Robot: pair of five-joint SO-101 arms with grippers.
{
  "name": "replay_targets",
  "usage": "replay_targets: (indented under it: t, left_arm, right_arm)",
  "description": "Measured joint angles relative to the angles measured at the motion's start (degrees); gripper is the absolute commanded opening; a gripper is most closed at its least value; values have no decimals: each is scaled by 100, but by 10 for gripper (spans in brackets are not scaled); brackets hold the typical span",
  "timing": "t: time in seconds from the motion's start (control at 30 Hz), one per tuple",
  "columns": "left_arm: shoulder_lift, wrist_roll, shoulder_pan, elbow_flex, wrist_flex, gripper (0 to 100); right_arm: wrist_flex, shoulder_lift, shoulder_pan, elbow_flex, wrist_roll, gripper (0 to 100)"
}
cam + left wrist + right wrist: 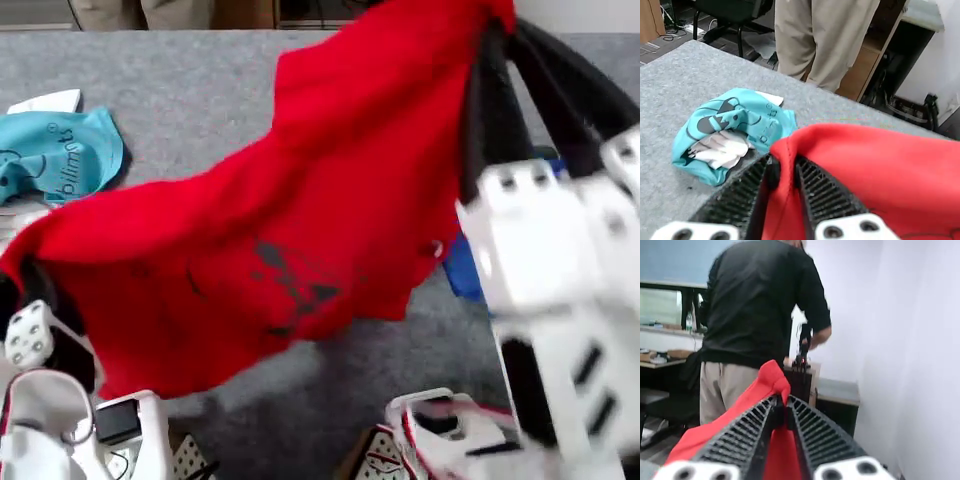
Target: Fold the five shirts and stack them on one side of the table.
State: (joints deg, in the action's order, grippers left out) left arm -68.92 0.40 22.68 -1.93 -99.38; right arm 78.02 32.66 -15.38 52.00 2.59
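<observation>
A red shirt (270,230) hangs stretched in the air above the grey table (190,90), held up at two corners. My left gripper (785,172) is shut on one corner of the red shirt (865,170), well above the table at the left. My right gripper (784,407) is shut on another corner of the red shirt (771,380), raised high at the right with its arm (540,250) towering over the table. A crumpled teal shirt (55,155) lies at the table's left edge, beside my left gripper in the left wrist view.
White cloth (722,150) is tucked inside the teal shirt. A blue item (462,265) peeks out under the red shirt at the right. The arm bases (90,430) stand along the near edge. A person stands beyond the far edge.
</observation>
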Motion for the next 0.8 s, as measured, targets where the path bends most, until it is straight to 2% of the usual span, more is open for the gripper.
replay_targets:
  t: [0.3, 0.6, 0.8]
  left_arm:
    - [-9, -88, 0, 264, -88, 19]
    - [-9, -88, 0, 1371, -88, 19]
    - [0, -88, 0, 2602, 1081, 19]
  right_arm:
    - [44, 62, -9, 26, -176, 3]
    - [44, -1196, -229, 18, -176, 3]
    - [-440, -2004, -264, 18, -158, 3]
